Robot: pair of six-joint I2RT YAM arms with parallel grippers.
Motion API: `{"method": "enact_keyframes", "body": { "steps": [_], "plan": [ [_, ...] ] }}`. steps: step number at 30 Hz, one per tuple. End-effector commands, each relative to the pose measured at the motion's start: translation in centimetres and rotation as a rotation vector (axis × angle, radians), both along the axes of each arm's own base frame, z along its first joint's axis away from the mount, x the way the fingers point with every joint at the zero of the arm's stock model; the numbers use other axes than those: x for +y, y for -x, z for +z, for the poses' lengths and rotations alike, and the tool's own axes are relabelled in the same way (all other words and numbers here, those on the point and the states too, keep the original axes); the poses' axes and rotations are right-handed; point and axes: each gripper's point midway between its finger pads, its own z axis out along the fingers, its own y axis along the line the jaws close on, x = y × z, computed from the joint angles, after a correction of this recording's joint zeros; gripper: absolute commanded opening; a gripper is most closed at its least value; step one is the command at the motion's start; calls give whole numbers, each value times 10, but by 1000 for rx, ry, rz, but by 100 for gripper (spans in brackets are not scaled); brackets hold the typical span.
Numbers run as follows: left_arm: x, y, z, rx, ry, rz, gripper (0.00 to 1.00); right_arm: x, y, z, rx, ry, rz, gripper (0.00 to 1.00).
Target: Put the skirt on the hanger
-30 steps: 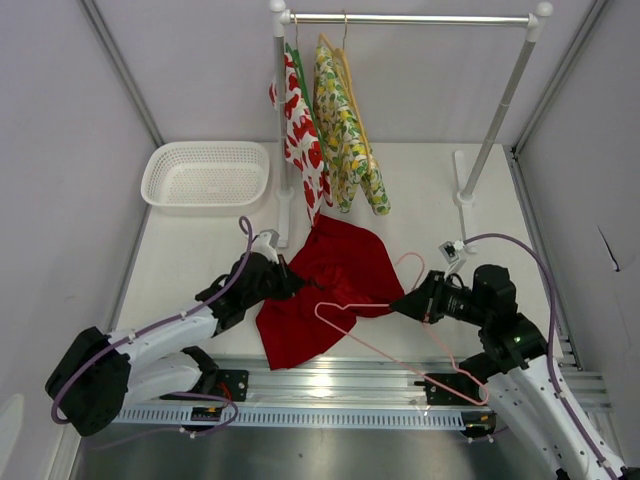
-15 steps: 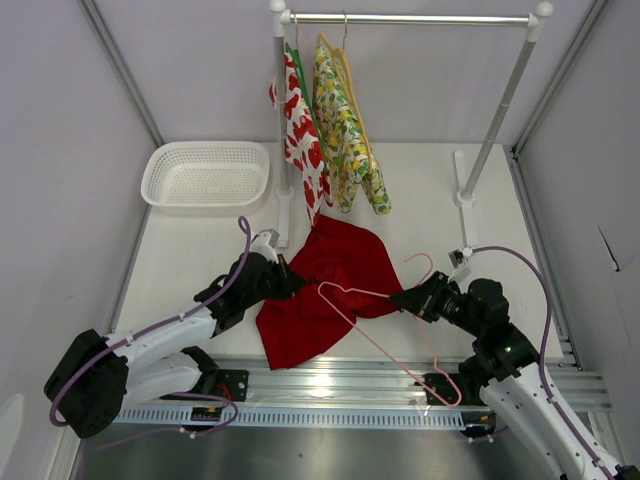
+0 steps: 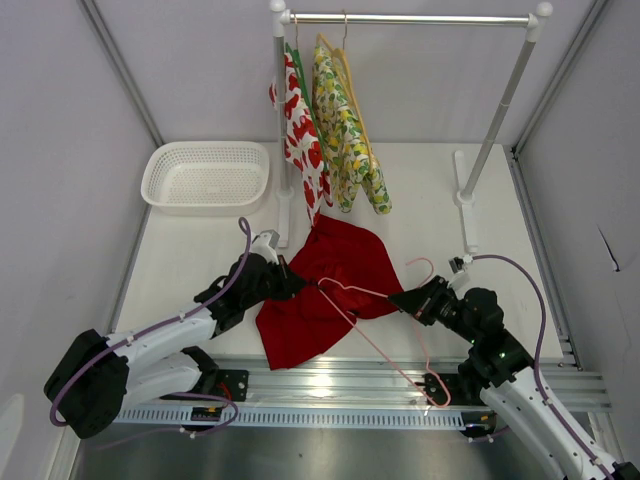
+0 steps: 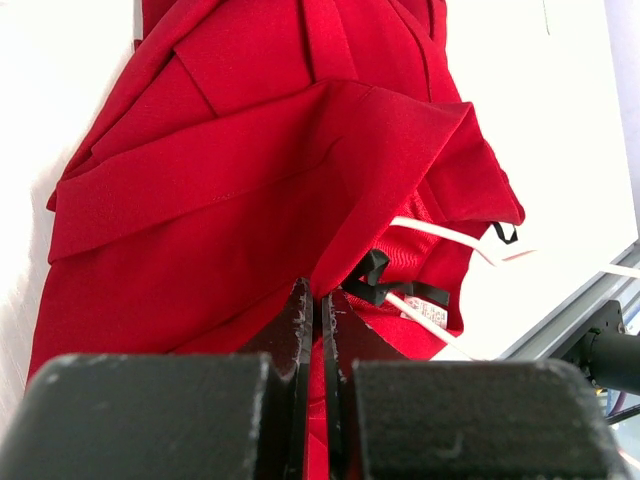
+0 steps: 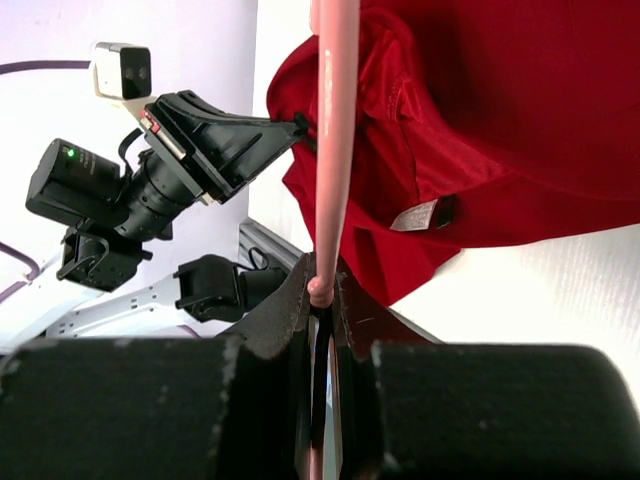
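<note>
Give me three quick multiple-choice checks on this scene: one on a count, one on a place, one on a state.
1. How many garments hang on the rail?
A. two
B. one
C. four

2. Where is the skirt?
A. on the rail
B. on the table
C. on the floor

3. The right gripper is:
A. open, holding nothing
B. shut on the skirt
C. shut on the hanger

Answers:
1 A: a fruit-print garment and a yellow-green garment hang there.
2 B: the red cloth lies on the white tabletop.
3 C: it pinches the pink wire.
</note>
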Motion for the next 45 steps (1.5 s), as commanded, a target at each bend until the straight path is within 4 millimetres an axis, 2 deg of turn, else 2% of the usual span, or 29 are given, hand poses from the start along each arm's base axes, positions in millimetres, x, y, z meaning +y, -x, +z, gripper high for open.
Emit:
{"method": "enact_keyframes", "body": {
  "steps": [1, 6, 7, 9, 10, 11, 15, 21, 27, 30, 45],
  "plan": [
    [-3, -5, 11, -40, 26, -9, 0, 6, -4, 27, -83, -72, -2, 0],
    [-2, -5, 8, -36, 19, -3, 0, 3, -2, 21, -40, -15, -5, 0],
    [-2, -5, 8, -36, 19, -3, 0, -2, -1, 10, -3, 25, -24, 0],
    [-2, -6, 10, -40, 21, -3, 0, -8, 0, 7, 13, 77, -42, 0],
    [-2, -6, 11, -42, 23, -3, 0, -13, 4, -3, 55, 115, -48, 0],
    [-2, -6, 13, -46, 27, -1, 0, -15, 5, -5, 63, 131, -51, 0],
    [-2, -7, 14, -49, 26, 4, 0, -11, 14, -14, 112, 119, -11, 0],
    [-2, -8, 16, -52, 34, 8, 0, 3, 21, 5, 102, -3, 49, 0],
    [-4, -8, 14, -50, 35, -1, 0, 2, 14, 33, 29, -85, 6, 0],
    [-5, -7, 13, -47, 36, -3, 0, 7, 14, 27, 64, -112, 20, 0],
    [-7, -9, 15, -49, 38, -10, 0, 14, 15, 29, 60, -149, 41, 0]
  ]
}}
